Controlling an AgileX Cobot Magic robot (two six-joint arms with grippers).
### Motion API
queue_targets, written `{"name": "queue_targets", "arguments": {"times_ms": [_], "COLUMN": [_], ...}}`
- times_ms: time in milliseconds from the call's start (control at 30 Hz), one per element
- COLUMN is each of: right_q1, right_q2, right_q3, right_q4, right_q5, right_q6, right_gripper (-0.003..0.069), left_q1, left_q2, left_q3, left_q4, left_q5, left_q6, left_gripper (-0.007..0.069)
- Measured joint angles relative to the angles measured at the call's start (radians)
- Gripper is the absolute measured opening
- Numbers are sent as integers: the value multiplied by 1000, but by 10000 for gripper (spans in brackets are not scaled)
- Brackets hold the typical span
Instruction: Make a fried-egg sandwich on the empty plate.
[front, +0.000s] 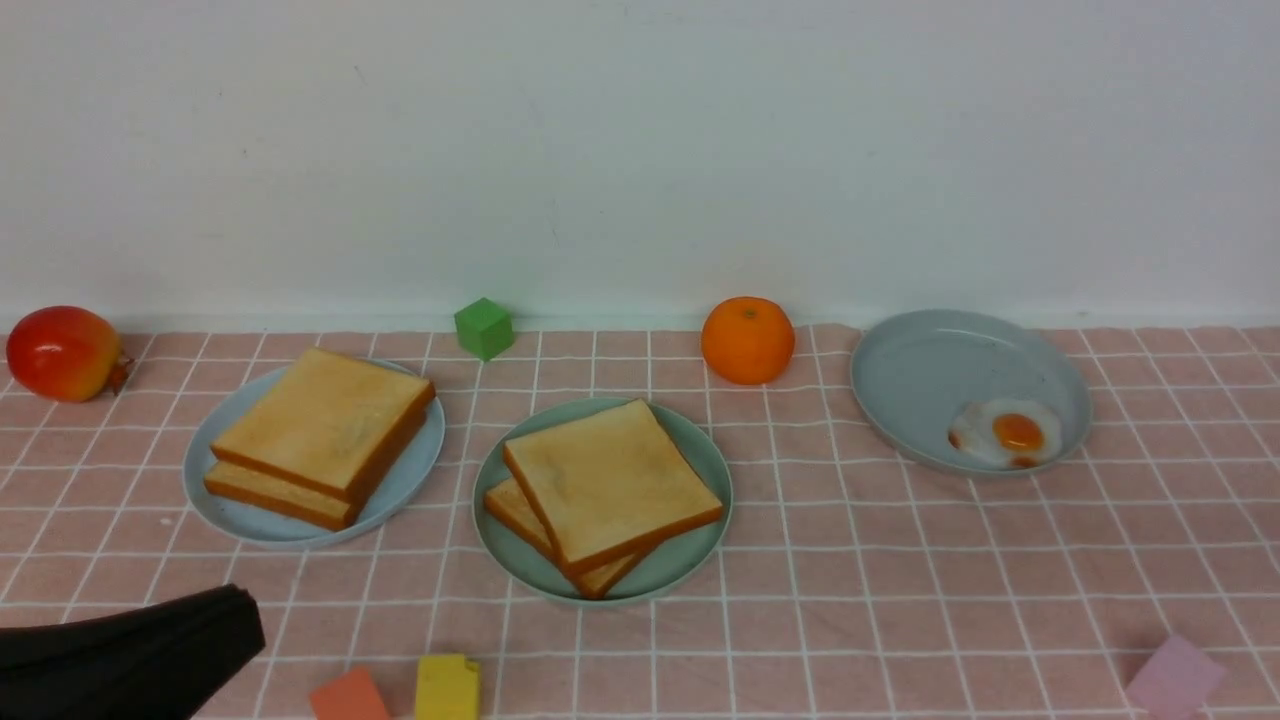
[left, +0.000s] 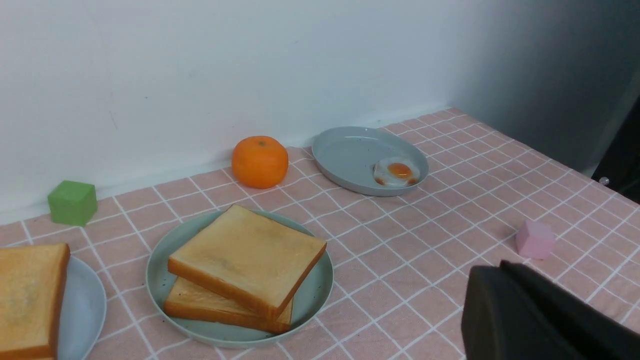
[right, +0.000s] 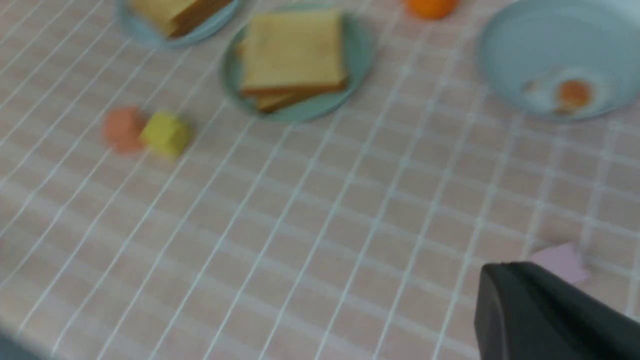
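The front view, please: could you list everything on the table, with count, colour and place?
Toast slices: two, golden-brown, stacked on the mint-green plate, centre.
Toast pile: golden-brown, on the left bluish-grey plate.
Fried egg: one, white with orange yolk, on the right bluish-grey plate.
Orange: one, rear centre.
Apple: one, red-yellow, far left.
Blocks: green rear; orange, yellow, pink near edge.
Left gripper: black, shut, near left.

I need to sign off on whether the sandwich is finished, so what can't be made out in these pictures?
- Egg inside the sandwich: all views, the top toast slice on the mint-green plate covers whatever lies between the two slices.
- Right tool: outside the front view; right wrist view is blurred.
- Left tool: cut off by the front view's edge.
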Motion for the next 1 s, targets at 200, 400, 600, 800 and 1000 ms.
{"name": "queue_targets", "arguments": {"times_ms": [200,400,600,800,1000], "right_q1": [-200,-278,-298,-298,-298], "right_q2": [-156,-360,-474,-484,-484], "right_q3": [331,791,962,961,961], "right_q4": [0,-35,-126,-243,-273], "right_q5": [-391,-730,-749,-735,-735], "right_q6": [0,2,157,311,336], "right_gripper": [-10,-10,-10,-10,-9], "left_q1": [0,0,0,0,0], "left_q2": [0,0,0,0,0], "left_q3": [0,0,0,0,0], "left_q4": [0,0,0,0,0], "left_q5": [0,0,0,1,2], "left_q6": [0,0,0,0,0], "left_gripper": [-11,-10,-4,1,5]}}
